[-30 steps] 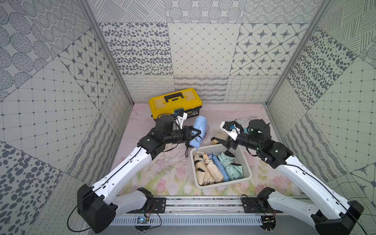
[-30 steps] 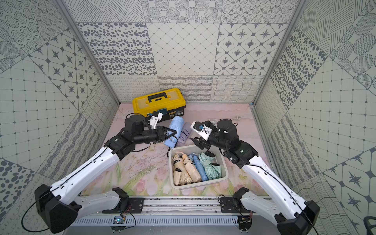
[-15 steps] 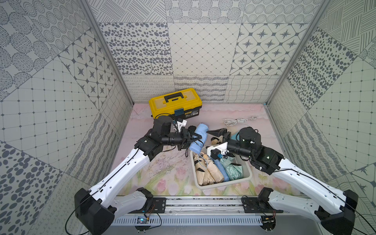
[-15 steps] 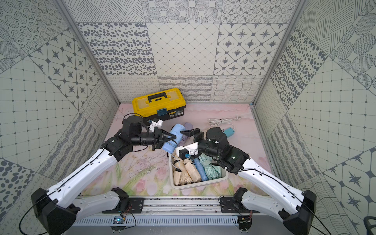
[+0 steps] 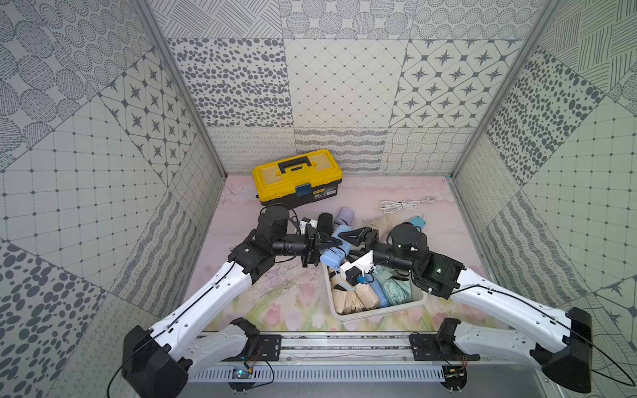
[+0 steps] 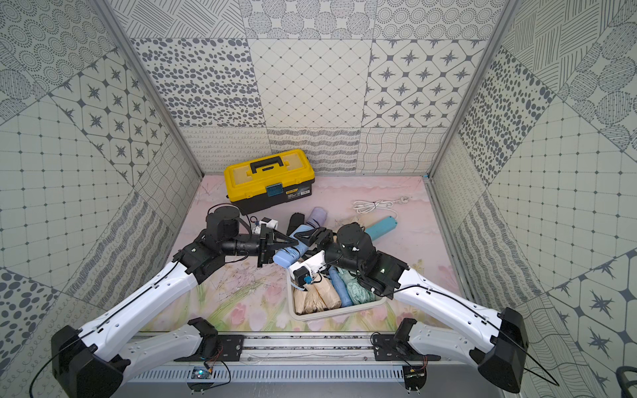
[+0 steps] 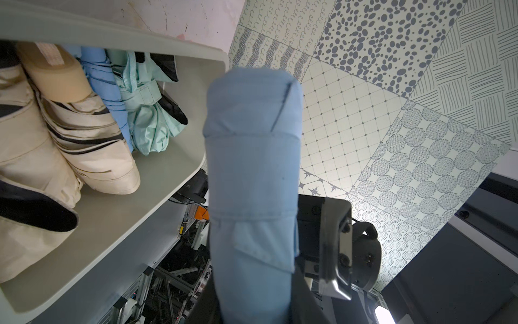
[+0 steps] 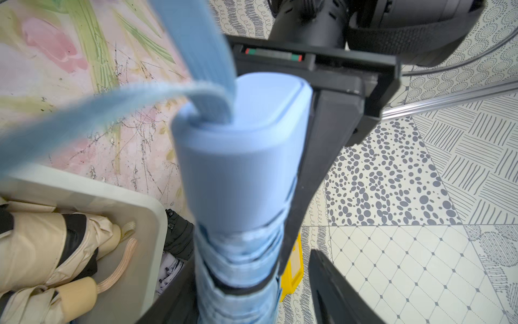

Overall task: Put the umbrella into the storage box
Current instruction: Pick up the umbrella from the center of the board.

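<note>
1. Right arm is swinging in from the far right of the box and is now meeting the left arm; its jaws are narrowing compared with a second ago. The held umbrella is also sitting slightly nearer the box than before.
2. Nearest: the storage box (image 5: 375,313) is sitting on the floral worktop (image 5: 286,296), lidless. It is already carrying beige umbrellas (image 5: 350,298), a blue umbrella (image 5: 378,293) and a mint umbrella (image 5: 396,289), lying side by side.
3. Left end effector (image 5: 332,245) is clamping the light blue umbrella (image 5: 331,258) across its folded body. The umbrella is hanging tilted at the box's far left corner, handle end toward the box, and is not inside it.
4. Right end effector (image 5: 344,245) is straddling the same umbrella just beside the left one. In the right wrist view its jaws are standing partly apart, with a gap showing on one side, so it is not gripping. The umbrella's strap (image 8: 196,50) is dangling loose from the handle end.
5. Just behind the end effectors, a black umbrella (image 5: 324,220) and a lavender umbrella (image 5: 345,217) are lying next to each other on the worktop.
6. Further right, a teal cylinder (image 6: 381,227) is lying near the right arm's wrist, with a coiled white cable (image 5: 401,206) behind it.
7. Farthest: the yellow toolbox (image 5: 296,179) is sitting closed against the back wall, well apart from the storage box.
</note>
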Robot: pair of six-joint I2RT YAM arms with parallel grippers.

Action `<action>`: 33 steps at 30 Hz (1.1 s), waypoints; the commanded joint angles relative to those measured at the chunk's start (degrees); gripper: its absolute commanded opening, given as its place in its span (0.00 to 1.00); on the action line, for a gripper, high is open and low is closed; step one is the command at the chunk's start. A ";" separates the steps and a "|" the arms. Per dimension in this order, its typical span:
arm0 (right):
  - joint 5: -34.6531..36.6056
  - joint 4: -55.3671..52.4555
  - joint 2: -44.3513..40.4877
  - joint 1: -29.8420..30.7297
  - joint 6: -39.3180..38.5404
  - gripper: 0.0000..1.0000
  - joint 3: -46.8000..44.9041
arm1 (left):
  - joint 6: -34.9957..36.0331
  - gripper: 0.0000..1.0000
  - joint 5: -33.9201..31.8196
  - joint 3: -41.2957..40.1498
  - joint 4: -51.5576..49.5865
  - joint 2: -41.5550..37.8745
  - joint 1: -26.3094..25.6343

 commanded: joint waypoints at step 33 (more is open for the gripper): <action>2.26 15.55 -0.96 0.18 14.95 0.17 -4.32 | -18.78 0.64 4.87 -6.69 25.14 -7.52 -2.01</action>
